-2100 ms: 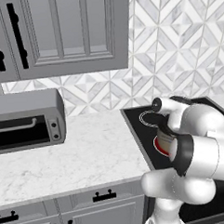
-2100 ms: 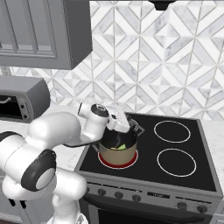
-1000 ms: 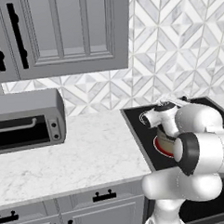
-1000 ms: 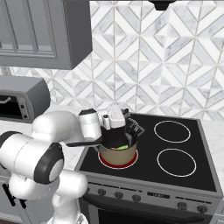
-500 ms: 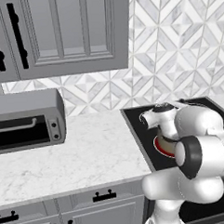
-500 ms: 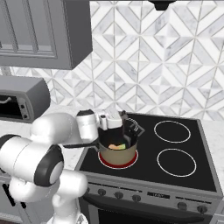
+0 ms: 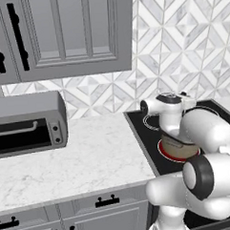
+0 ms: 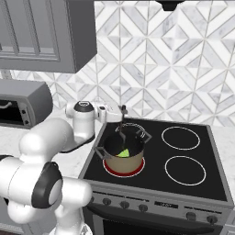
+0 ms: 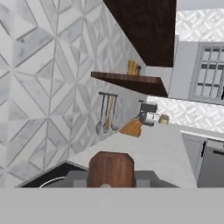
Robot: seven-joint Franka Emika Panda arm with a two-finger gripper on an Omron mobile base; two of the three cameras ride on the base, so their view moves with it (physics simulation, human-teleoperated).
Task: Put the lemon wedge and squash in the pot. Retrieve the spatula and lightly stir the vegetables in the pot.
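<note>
Claw [image 8: 122, 125] gripping the spatula [image 9: 111, 169], its brown handle filling the hand view; right base view is showing the lemon wedge [image 8: 123, 153] lying inside the pot [image 8: 123, 161].

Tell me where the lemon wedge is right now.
In the right base view the lemon wedge lies inside the pot, on the stove's front left burner, just below the gripper.

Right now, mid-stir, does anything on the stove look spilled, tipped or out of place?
Nothing stands out. The pot sits upright on the front left burner, the lemon wedge lies inside it, and no spill shows on the stovetop. The gripper is shut on the spatula handle above the pot.
</note>
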